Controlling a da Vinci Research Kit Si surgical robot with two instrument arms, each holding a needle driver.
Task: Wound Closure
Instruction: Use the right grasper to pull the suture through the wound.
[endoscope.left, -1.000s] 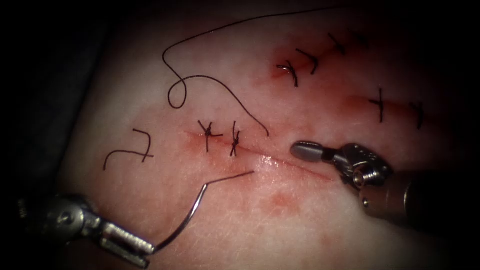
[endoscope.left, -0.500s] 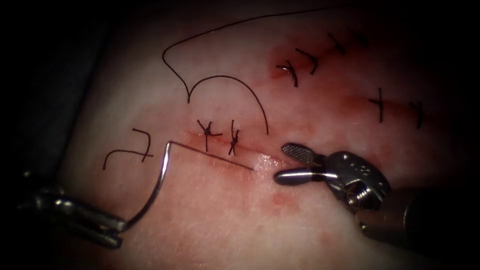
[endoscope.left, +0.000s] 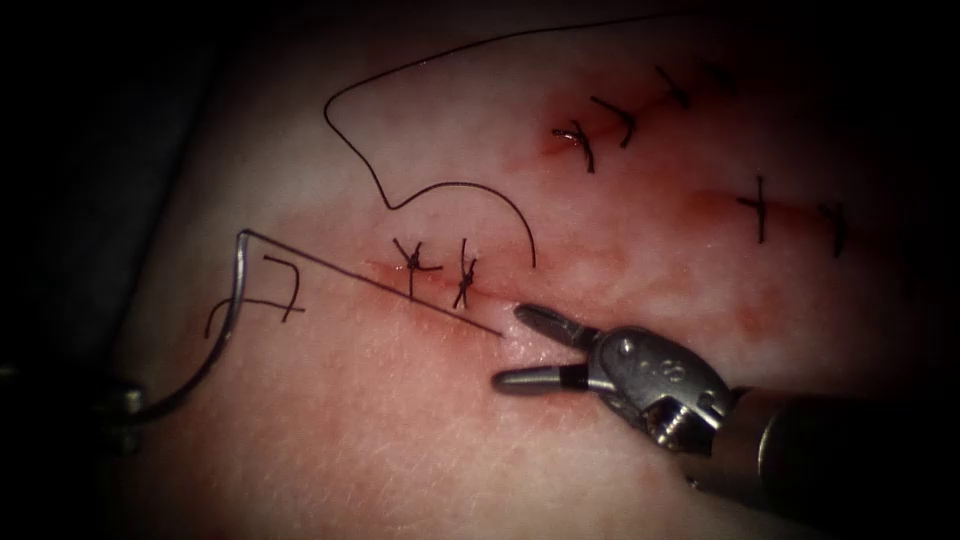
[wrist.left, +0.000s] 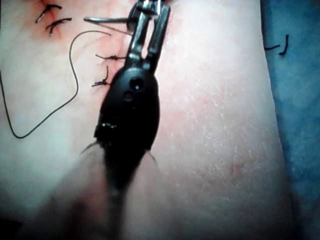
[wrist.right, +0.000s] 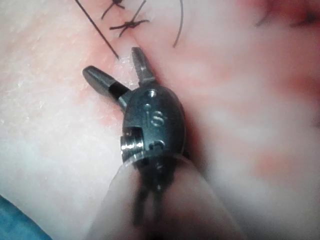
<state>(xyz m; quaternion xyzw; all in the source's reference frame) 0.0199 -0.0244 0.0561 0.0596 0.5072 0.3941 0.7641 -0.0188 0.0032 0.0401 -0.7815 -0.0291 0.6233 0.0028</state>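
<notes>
My left tool (endoscope.left: 132, 404) sits at the far left edge, jaws shut on the curved needle (endoscope.left: 226, 325) near its pointed end; its jaws (wrist.left: 150, 9) show the needle (wrist.left: 106, 20) clamped crosswise. The needle is out of the tissue, left of the cut (endoscope.left: 600, 330). Thread (endoscope.left: 370, 285) runs taut from the needle's tail to its exit point by the cut. My right tool (endoscope.left: 510, 347) is open with one jaw on each side of that point and holds nothing, as its jaws (wrist.right: 117, 67) confirm. More thread (endoscope.left: 455, 185) curves away beyond the cut.
Two tied stitches (endoscope.left: 440, 270) close the cut's left end. Loose cut ends of thread (endoscope.left: 255, 300) lie on the tissue under the needle. Two other stitched cuts (endoscope.left: 620, 115) (endoscope.left: 790, 215) lie at the upper right, with red fluid around them.
My left tool drew the needle left and up, pulling thread through; the loose loop beyond the cut shrank. My right tool opened and moved left and down to the thread's exit point.
</notes>
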